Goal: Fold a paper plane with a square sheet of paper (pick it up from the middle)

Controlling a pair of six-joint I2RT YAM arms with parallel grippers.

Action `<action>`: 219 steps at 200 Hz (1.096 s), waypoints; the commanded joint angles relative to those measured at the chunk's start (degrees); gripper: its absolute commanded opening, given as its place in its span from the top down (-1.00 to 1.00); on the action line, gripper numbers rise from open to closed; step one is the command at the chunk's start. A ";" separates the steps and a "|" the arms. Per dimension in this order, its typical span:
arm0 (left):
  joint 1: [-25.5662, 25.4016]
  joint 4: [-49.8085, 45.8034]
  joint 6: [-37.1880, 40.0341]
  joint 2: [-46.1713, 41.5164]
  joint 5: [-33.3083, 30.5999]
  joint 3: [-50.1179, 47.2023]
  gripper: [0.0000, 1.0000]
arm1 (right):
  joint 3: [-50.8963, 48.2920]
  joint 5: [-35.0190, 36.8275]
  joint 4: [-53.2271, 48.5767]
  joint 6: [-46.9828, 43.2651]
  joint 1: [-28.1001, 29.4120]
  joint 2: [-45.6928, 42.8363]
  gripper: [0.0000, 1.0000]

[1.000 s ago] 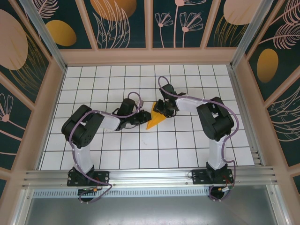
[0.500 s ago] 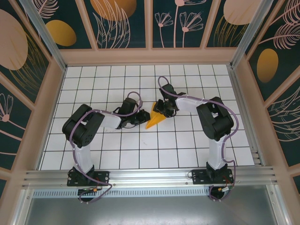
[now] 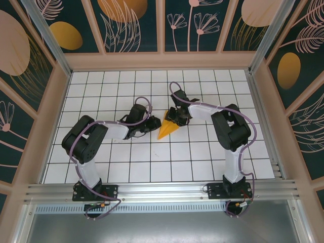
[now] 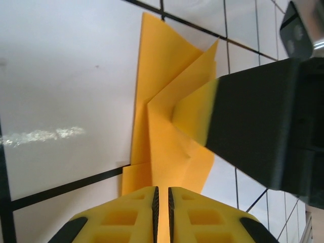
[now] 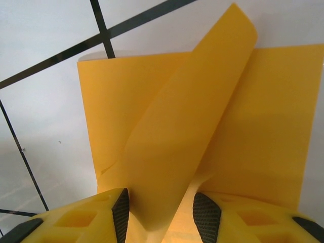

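The square sheet of paper (image 3: 165, 130) lies mid-table, folded into a narrow orange-yellow wedge like a paper plane, its tip pointing toward the near left. My left gripper (image 3: 156, 123) comes in low from the left. In the left wrist view, the left gripper (image 4: 162, 202) is nearly shut above the folded paper (image 4: 167, 136). My right gripper (image 3: 175, 119) sits at the wedge's wide far end. In the right wrist view, the right gripper (image 5: 161, 212) is open, with a curled flap (image 5: 202, 116) standing between the jaws. A right finger (image 4: 253, 126) rests on the paper.
The table is a white grid of tiles (image 3: 152, 167) inside pink-framed walls (image 3: 162, 61) painted with orange ovals. A metal rail (image 3: 162, 190) runs along the near edge by the arm bases. Both arms reach inward and nearly meet over the paper.
My left arm's elbow has swung out to the left and its gripper has edged away from the paper. The wedge looks slightly narrower. The right gripper has barely moved.
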 commanded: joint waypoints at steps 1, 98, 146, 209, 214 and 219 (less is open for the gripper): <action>0.30 2.63 -0.44 -0.93 2.10 -1.12 0.69 | -4.06 5.34 -4.41 -1.32 0.40 10.27 0.08; -1.57 4.59 -0.41 2.53 7.89 0.72 0.65 | -3.56 5.29 -4.86 -0.16 0.47 11.03 0.05; -1.75 0.78 0.14 4.10 4.82 1.86 0.66 | -3.55 5.11 -4.82 -0.12 0.47 11.05 0.05; -1.68 -1.74 0.60 5.11 3.05 2.15 0.68 | -3.45 5.11 -4.95 -0.25 0.44 10.93 0.05; -1.69 -1.85 0.58 5.14 3.05 2.15 0.69 | -3.37 5.00 -4.84 -0.24 0.43 10.96 0.05; -1.74 -1.92 0.62 5.20 2.98 2.21 0.68 | -3.36 5.03 -4.88 -0.27 0.42 10.93 0.05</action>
